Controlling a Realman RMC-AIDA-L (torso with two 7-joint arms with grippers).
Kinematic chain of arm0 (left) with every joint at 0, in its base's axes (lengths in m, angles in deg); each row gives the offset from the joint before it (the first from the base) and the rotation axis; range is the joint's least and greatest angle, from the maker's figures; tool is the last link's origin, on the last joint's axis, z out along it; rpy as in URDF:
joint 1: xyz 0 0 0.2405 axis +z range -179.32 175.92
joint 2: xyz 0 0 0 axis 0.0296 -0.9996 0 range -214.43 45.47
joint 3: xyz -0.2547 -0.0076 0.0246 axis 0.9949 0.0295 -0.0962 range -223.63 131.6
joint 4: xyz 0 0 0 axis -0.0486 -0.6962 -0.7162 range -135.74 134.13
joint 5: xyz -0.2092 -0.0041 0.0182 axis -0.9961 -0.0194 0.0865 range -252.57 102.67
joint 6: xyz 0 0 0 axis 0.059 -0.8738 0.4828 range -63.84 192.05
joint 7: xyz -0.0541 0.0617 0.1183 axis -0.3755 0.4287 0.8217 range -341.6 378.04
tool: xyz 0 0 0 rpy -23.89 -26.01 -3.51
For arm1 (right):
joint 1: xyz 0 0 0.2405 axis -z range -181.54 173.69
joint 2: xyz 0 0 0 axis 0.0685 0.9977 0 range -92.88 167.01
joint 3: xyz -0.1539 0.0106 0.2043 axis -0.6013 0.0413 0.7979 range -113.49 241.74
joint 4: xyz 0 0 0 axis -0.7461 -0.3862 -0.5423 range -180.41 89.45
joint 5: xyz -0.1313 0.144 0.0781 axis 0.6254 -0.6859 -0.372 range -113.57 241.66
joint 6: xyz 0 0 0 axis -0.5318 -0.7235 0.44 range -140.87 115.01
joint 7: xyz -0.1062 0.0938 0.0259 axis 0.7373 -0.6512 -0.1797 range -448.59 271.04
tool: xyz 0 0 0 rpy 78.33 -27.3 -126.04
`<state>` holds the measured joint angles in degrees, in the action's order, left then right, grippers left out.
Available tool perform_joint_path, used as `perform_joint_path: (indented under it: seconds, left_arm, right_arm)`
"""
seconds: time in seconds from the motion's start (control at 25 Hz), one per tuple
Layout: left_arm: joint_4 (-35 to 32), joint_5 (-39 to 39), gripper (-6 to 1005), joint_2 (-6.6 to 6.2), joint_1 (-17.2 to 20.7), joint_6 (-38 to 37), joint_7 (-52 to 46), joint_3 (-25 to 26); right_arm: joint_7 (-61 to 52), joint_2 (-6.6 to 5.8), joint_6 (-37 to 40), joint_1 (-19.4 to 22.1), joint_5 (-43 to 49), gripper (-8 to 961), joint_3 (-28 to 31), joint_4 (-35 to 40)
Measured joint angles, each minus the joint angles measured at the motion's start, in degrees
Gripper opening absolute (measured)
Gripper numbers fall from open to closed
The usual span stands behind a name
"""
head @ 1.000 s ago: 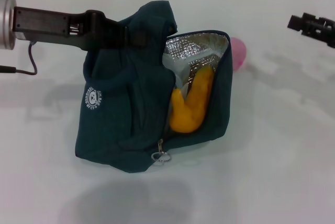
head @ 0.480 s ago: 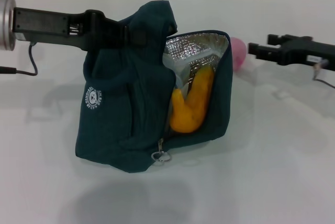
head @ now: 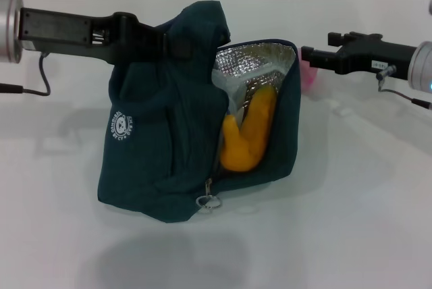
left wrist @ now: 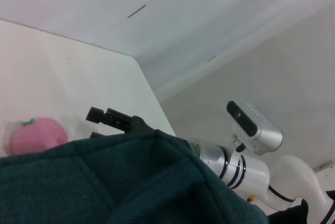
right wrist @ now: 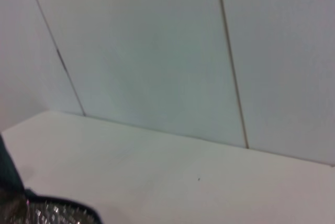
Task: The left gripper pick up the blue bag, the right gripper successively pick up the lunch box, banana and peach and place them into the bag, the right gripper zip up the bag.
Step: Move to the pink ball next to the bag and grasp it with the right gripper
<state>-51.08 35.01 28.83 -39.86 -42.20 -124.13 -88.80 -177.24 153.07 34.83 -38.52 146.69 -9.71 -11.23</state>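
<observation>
The right gripper (head: 307, 54) reaches in level from the right, its dark tip just over the peach (head: 308, 74) and close beside the open rim of the blue bag (head: 162, 140). Its jaws are parted with nothing between them in the head view, though its own wrist view shows none of it. The left gripper (head: 177, 44) is clenched on the bag's upper fabric, holding the bag upright on the white table (head: 364, 188) with its mouth facing right.

From the head camera, the peach is mostly hidden behind the bag's edge and the right gripper; only a pink sliver shows. The left wrist view gives it whole (left wrist: 37, 135), round and pink with a small green stem, resting on the table beyond the teal fabric (left wrist: 125, 182), with the right gripper (left wrist: 97, 115) just beside and above it. The right wrist view shows only the wall, bare table and a corner of the silver foil lining (right wrist: 47, 214).

Inside the bag the banana (head: 248, 134) leans against the foil lining (head: 253, 66). The ring zipper pull (head: 208, 201) hangs at the bag's lower front, and the white round logo (head: 121, 127) faces forward on the left side.
</observation>
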Motion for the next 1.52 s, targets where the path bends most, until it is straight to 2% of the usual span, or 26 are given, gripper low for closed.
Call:
perform_joint_path:
  seconds: [0.24,0.6,1.12,1.52]
  left_arm:
    - [-0.2,0.0,43,0.23,-0.3,-0.2,0.0,-0.2]
    - [0.0,0.1,43,0.21,-0.3,-0.2,-0.1,-0.5]
    - [0.1,0.3,43,0.27,-0.4,-0.1,0.0,-0.7]
    - [0.1,0.3,44,0.24,-0.4,-0.1,0.1,-0.8]
  right_arm:
    - [0.9,0.01,-0.7,0.2,-0.1,760,-2.5,1.1]
    - [1.2,0.1,-3.1,-0.1,0.0,764,-2.9,-0.3]
    - [1.2,0.19,-7.5,-3.5,-3.5,761,-9.2,-4.3]
    - [1.2,0.19,-8.4,-3.7,-4.2,737,-9.7,-4.5]
